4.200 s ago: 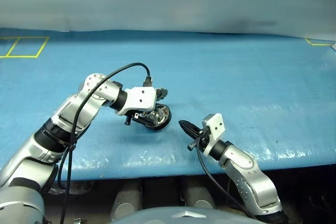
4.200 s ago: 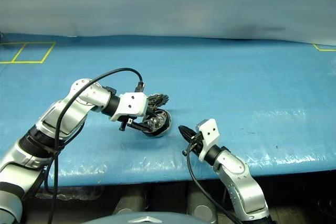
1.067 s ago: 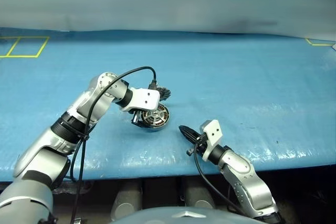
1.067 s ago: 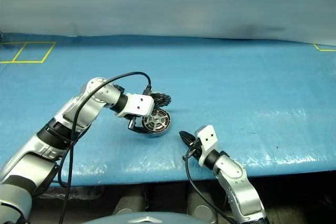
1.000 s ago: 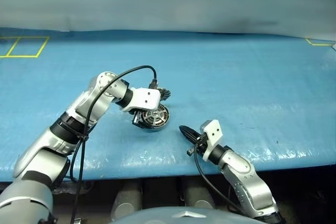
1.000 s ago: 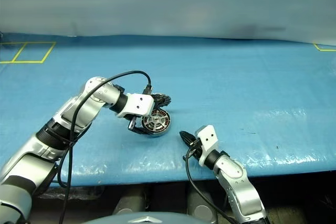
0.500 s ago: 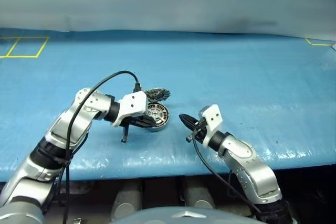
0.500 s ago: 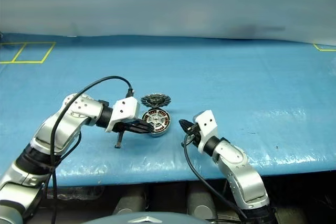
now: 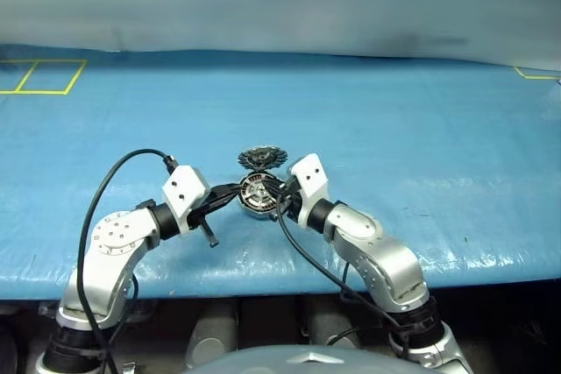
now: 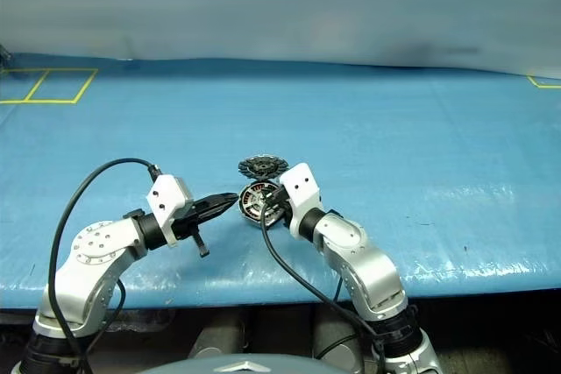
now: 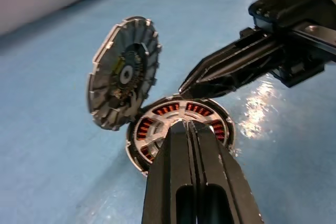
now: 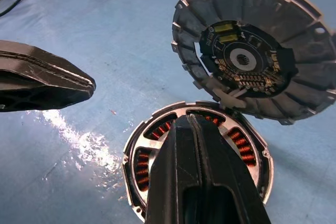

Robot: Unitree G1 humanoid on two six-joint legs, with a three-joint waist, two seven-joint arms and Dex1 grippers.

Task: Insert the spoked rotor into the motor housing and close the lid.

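Note:
The motor housing [image 9: 259,192] lies flat on the blue table near its front edge. The silver spoked rotor [image 11: 167,123] sits inside it, with copper windings showing between the spokes. The lid [image 9: 262,158] stands open at the housing's far rim, its dark toothed underside [image 12: 247,51] facing the grippers. My left gripper [image 9: 233,191] is shut on nothing, its tip just left of the housing. My right gripper [image 9: 280,193] is also shut and empty, with its tip over the housing. In the wrist views each gripper's tip [image 11: 187,125] [image 12: 189,120] overlaps the housing.
The blue sheet [image 9: 421,129] covers the whole table. Yellow tape squares [image 9: 39,76] mark its far left corner. The table's front edge [image 9: 263,282] is crossed by both arms. Black cables [image 9: 114,181] loop from each wrist.
My left gripper has shut, left the housing and drawn back to its left. My right gripper has moved left and over the housing. The housing lies flat, lid open.

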